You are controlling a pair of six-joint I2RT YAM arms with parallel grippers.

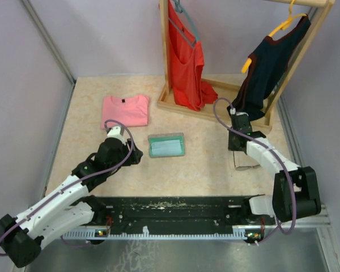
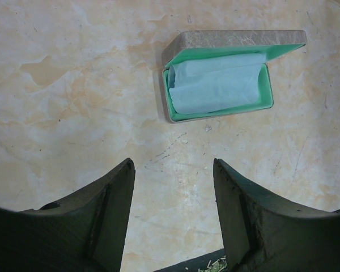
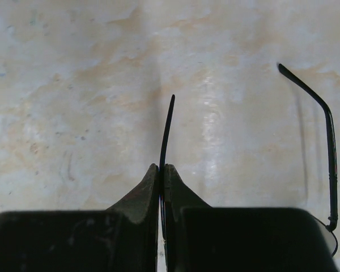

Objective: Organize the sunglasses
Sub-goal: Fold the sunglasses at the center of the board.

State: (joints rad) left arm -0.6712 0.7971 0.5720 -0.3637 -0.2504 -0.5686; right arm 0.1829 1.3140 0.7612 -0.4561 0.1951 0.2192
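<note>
**Item: sunglasses (image 3: 330, 147).** Thin dark wire frame with long, slim arms, both swung open. They lie on the right side of the worktop (image 2: 56, 85), just beside my right forearm. One arm is pinched in my right claw (image 3: 161, 171). The other runs roughly parallel, off to the claw's right, bent near its tip and hinged to a rounded lens at the lower corner of the wrist view. Both arms point straight out ahead of the claw. I cannot tell whether the frame rests on the worktop or hangs just clear of it.

**Right claw.** Closed flat on that single wire arm, the pads meeting around it. I judge this a thin, springy hold that is liable to pivot.

**Left claw (image 2: 173, 211).** Parted about halfway and holding nothing. It hovers above bare worktop with the case ahead of it.

**Case (image 2: 232, 38).** Oblong, with a grey textured shell and a smooth green lining, lid open. A light blue cloth (image 2: 215, 82), soft and loosely folded, fills the tray.

**Governing relation.** The case sits mid-worktop, between the arms and well to the left of my right claw, nearer the left claw. Its long axis runs left to right. I judge the frame must travel left and turn lengthwise along the case.

**Worktop.** Pale, marbled, hard and slightly glossy.
</note>
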